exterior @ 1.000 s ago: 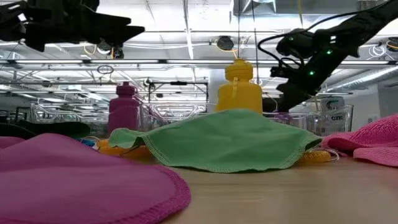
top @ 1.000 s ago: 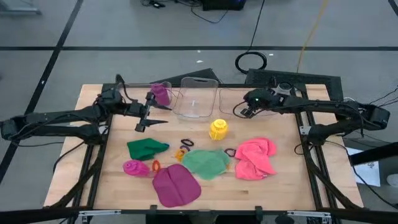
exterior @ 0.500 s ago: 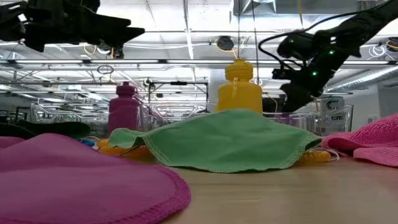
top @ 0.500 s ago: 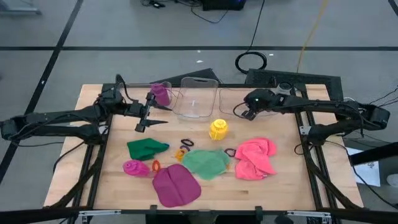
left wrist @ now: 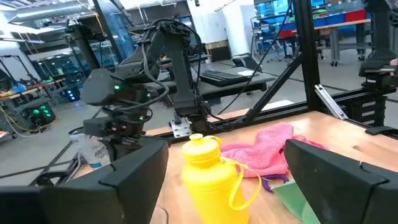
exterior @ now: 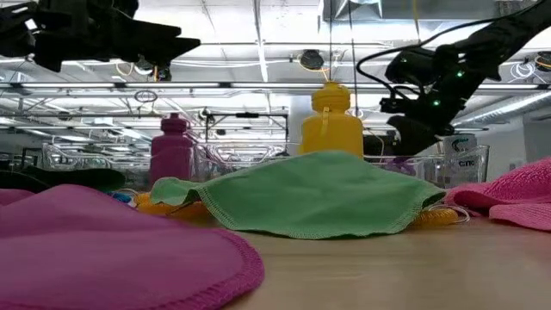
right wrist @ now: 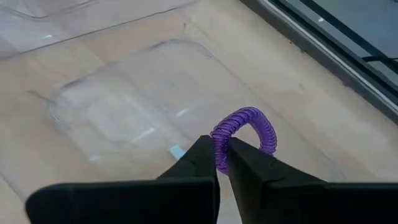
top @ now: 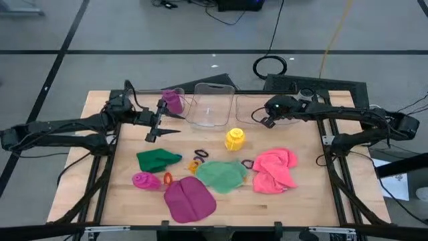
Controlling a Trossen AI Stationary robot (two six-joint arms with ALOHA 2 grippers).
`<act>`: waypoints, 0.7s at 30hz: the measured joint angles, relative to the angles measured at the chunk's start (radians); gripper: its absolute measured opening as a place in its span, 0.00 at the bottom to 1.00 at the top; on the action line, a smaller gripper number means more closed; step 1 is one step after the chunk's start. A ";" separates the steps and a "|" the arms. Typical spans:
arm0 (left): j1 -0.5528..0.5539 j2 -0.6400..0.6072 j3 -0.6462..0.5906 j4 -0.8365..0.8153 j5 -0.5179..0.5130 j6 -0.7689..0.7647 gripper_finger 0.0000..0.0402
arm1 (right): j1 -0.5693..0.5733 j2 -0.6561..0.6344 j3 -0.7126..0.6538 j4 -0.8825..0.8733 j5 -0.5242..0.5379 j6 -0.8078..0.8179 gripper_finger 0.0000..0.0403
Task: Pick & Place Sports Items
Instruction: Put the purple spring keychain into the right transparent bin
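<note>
Your right gripper (right wrist: 222, 163) pinches the purple ring (right wrist: 244, 127) over the far-right bin (top: 249, 107) | only its wrist view shows this | your left gripper (top: 155, 124) hangs wide open, empty, far left.

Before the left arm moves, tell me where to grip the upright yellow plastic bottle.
Grip the yellow bottle around its body below the narrower cap, coming level from the left gripper's side. It stands upright, and its side loop likely suits pinching poorly.
</note>
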 joint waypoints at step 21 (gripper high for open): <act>0.000 0.000 0.000 0.000 0.000 0.000 0.67 | 0.000 0.000 0.000 0.004 0.002 0.011 0.04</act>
